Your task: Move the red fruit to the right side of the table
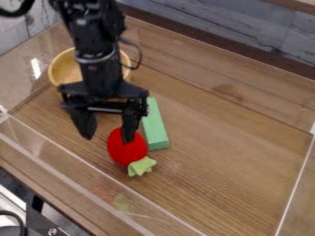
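Fingers of the gripper (110,130) are standing spread wide, pointing down at the table (234,175), one black finger hanging left of the red fruit (124,145) and the other hanging just above its right shoulder. Nothing is sitting between the jaws as a held thing; the fruit is lying on the wood below and between the fingertips, and whether either finger is touching it cannot be told. The fruit is resting in the lower middle of the frame, slightly left of centre, with its pale green leafy stem (142,167) pointing toward the lower right. A long green block (154,123) is lying just beside the fruit on its upper right, running up toward the middle of the frame, partly crossed by the right finger. A wooden bowl (63,65) is sitting in the upper left, mostly hidden behind the dark arm that is reaching down from the top of the frame. Low clear walls (293,198) are edging the tabletop, and the right half of the wood is showing only reflections.
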Tool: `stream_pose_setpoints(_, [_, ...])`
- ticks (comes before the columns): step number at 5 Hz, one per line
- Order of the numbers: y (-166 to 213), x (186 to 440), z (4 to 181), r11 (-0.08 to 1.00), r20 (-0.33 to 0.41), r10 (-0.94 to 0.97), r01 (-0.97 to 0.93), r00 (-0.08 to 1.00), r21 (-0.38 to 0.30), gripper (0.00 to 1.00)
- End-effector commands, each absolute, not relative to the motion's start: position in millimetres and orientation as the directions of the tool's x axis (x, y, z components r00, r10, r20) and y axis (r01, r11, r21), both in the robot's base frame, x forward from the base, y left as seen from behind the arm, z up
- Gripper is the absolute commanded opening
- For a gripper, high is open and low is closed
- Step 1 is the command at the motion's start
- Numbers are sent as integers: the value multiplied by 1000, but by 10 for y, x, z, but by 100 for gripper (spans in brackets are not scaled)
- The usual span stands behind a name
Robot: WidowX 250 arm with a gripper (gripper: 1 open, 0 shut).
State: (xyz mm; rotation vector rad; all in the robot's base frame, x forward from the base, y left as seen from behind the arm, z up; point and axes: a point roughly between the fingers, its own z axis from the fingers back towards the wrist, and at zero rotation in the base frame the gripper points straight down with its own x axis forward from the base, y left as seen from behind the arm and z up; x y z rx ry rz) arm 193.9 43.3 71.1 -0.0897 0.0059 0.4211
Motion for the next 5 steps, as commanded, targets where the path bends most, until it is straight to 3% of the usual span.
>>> stream_pose_setpoints(1, [436, 2035, 558, 915, 14, 395, -392, 919, -99, 100])
stream_pose_setpoints(3, [238, 2155, 921, 917, 59, 388, -378, 920, -127, 100])
stream_pose_setpoints(5, [387, 2017, 901, 913, 58, 403, -396, 913, -101, 100])
